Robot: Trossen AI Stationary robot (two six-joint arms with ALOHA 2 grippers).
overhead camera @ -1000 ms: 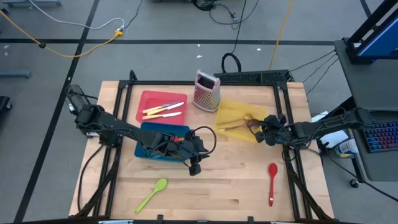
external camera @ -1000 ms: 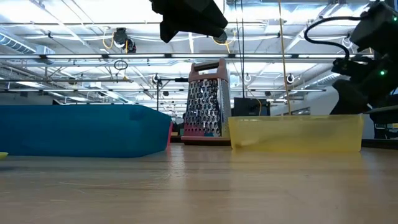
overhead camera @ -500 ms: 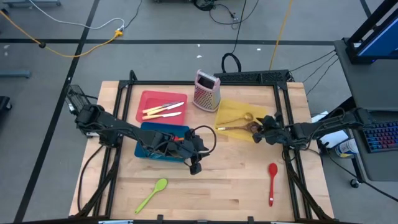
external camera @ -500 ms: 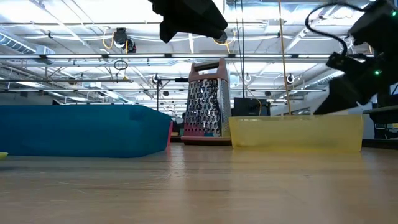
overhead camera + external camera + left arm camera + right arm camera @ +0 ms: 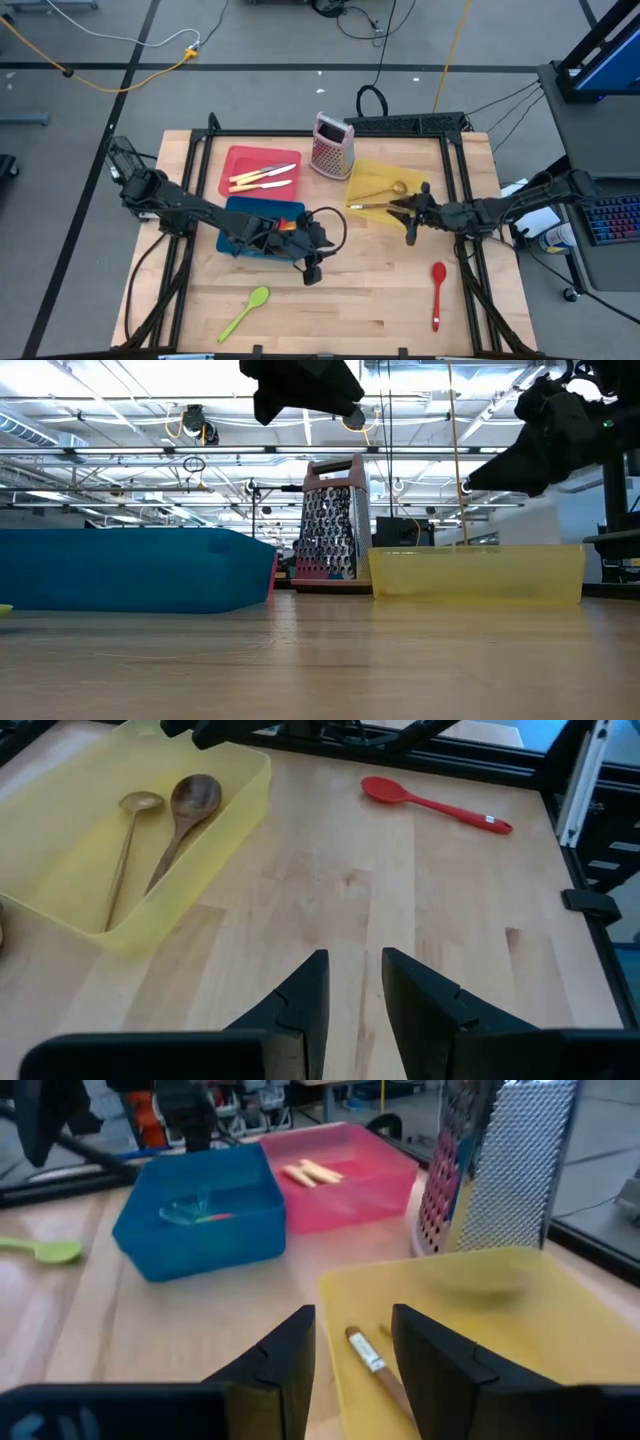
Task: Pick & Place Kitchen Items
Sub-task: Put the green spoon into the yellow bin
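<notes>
Spoons — a dark wooden spoon (image 5: 185, 808) and a slim gold spoon (image 5: 126, 838) — lie side by side in the translucent yellow plastic bin (image 5: 365, 180), so the step in hand looks like the end of a drop-off there. The right tool (image 5: 409, 220) hangs over the bin's near edge, its fingers (image 5: 283, 1360) parted with nothing between them. Cream-handled knives (image 5: 262, 176) sit in the red tray (image 5: 236, 160), and small spatulas show inside the blue bin (image 5: 205, 1220).

Two items are left loose on the wooden counter (image 5: 360, 290): a red plastic spoon (image 5: 438, 290) near the right arm, and a green plastic spoon (image 5: 245, 311) toward the front left. The next move probably calls for the right arm to swing to the red spoon, line its fingers across the thin handle and come down low — a flat handle on bare wood leaves little to catch.

The left tool (image 5: 311, 268) hovers just off the blue bin's corner, fingers (image 5: 300, 1010) slightly apart and empty.

Against a second ago, the right tool has gone from clenched to released and has drawn forward off the yellow bin toward the counter's middle; in the low view it has risen above the bin wall. The left arm has barely stirred. A metal box grater (image 5: 331, 146) stands behind the bins.
</notes>
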